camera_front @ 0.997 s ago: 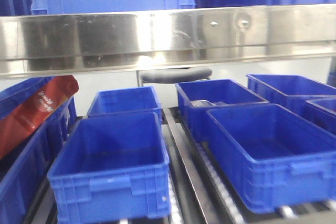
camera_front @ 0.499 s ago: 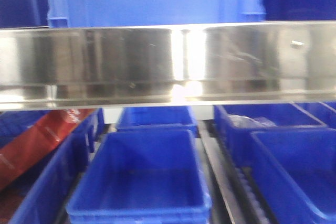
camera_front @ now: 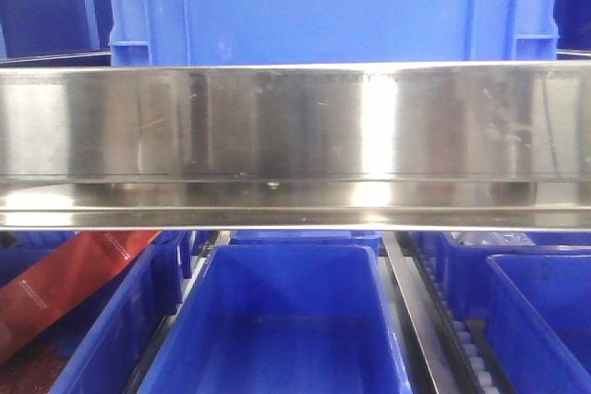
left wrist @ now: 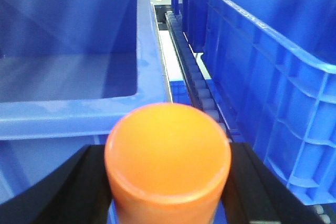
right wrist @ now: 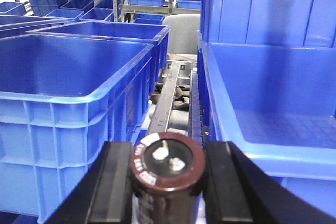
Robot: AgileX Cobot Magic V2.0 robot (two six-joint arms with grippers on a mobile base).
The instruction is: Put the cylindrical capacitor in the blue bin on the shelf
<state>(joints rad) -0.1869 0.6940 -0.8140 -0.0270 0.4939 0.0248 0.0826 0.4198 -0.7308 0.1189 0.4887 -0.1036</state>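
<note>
R claw [right wrist: 168, 153] is closed on the cylindrical capacitor [right wrist: 168, 169], dark fingers [right wrist: 118, 182] pressed on both sides, terminal end facing the cam. L claw [left wrist: 168, 153] likewise clamps an orange cylinder [left wrist: 168, 156]. The shelf [camera_front: 295, 126] has a wide steel front rail across the front view, w/ a big blue crate [camera_front: 332, 6] on the level above. Open blue bins [camera_front: 286, 320] sit below, w/ a red pouch [camera_front: 65, 283] leaning at the left. The capacitor is held low, in front of the roller track [right wrist: 170, 95] between two bins.
</note>
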